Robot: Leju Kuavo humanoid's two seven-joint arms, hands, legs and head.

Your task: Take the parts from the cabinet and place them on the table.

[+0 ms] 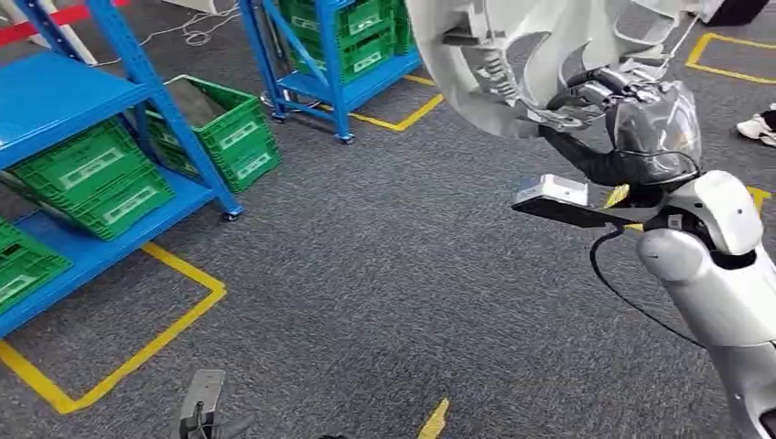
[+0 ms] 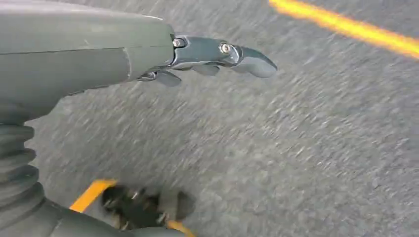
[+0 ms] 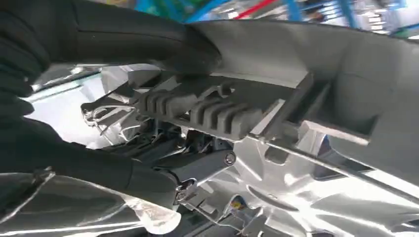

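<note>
My right hand [image 1: 599, 101] is raised at the upper right and grips a large silver-white moulded part [image 1: 512, 55] with ribs and cut-outs, held up in the air. Close up, the thumb and dark fingers [image 3: 163, 177] clamp the part's ribbed grey bracket [image 3: 207, 106]. My left hand [image 2: 148, 54] hangs low over the grey carpet with its fingers [image 2: 247, 59] stretched out and nothing in it. Blue shelving [image 1: 64, 101] with green crates [image 1: 101, 178] stands at the left.
A second blue rack [image 1: 334, 55] with green crates is at the back centre. A loose green crate [image 1: 224, 128] sits on the floor between the racks. Yellow tape lines [image 1: 174, 325] mark the grey carpet. A shoe [image 1: 759, 126] shows at the right edge.
</note>
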